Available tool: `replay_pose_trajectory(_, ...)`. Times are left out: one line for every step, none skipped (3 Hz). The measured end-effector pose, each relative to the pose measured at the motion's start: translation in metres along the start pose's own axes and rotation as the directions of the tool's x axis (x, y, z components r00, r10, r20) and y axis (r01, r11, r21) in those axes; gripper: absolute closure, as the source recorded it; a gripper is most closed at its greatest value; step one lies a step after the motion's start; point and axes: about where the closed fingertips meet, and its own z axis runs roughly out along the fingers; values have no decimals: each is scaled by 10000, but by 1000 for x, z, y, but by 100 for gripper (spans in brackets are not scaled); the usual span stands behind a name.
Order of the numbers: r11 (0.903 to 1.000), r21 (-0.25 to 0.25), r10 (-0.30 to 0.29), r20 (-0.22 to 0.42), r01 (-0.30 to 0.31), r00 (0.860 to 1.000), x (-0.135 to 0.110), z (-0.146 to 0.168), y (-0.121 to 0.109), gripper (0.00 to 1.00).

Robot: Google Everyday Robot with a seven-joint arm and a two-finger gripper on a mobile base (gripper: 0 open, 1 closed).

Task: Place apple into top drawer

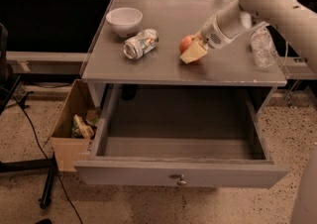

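The red-orange apple (185, 43) sits on the grey tabletop (163, 67), right of centre. My gripper (192, 52) reaches down from the right on the white arm (257, 0) and is right against the apple's front right side, covering part of it. The apple rests on the table. The top drawer (124, 173) below the tabletop is pulled wide open and its inside is bare. Its round metal knob (181, 181) shows at the centre of the front panel.
A white bowl (124, 20) and a crushed silver can (141, 43) lie left of the apple. A clear plastic bottle (261, 47) lies at the table's right edge. A brown cardboard box (69, 124) with scraps sits on the floor left of the drawer.
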Motion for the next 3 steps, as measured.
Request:
replay_pose_trajectory(9993,-152,-333,-35,332,9994,-7,-11,9,100)
replay_pose_trajectory(9970,-166,-753,46,754,9972,-14,-37,22,100)
replay_pose_trajectory(9917,-142,-1272,269,1276,9915,-14,-76,43,100)
